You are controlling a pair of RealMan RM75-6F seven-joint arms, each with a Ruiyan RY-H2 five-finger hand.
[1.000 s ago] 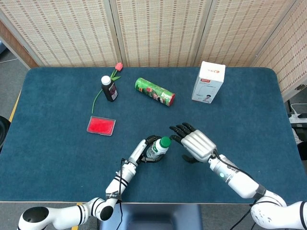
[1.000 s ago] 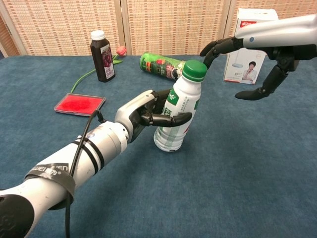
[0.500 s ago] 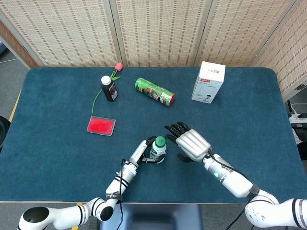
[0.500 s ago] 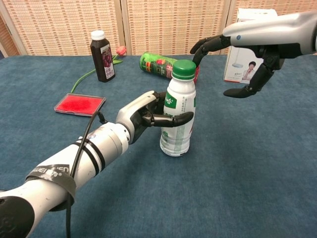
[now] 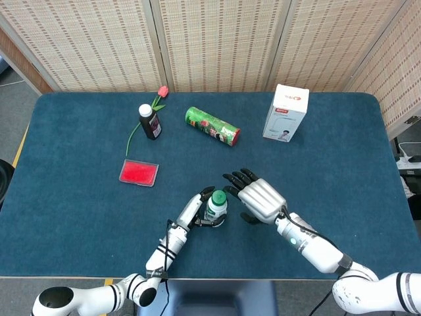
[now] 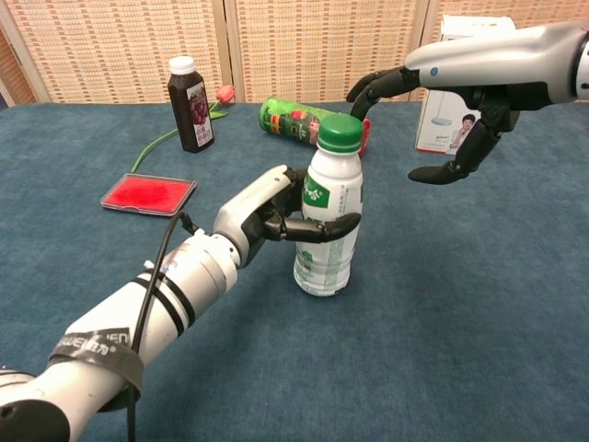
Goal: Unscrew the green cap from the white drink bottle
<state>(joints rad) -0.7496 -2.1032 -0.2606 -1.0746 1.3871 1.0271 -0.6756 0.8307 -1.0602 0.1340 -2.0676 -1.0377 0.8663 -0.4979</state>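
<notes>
The left hand point(image 6: 262, 214) is gripping the upright white drink bottle point(image 6: 329, 224), its green cap point(image 6: 339, 132) sitting on. The right hand point(image 6: 460, 92) is hovering beside the cap, fingers apart. The head view is showing its fingertips clear of the cap.

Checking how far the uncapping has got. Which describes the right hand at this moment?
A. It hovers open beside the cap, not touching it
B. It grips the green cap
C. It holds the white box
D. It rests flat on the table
A: in the chest view the right hand hangs with fingers spread next to the green cap, a gap between them, while the left hand grips the white drink bottle.
</notes>
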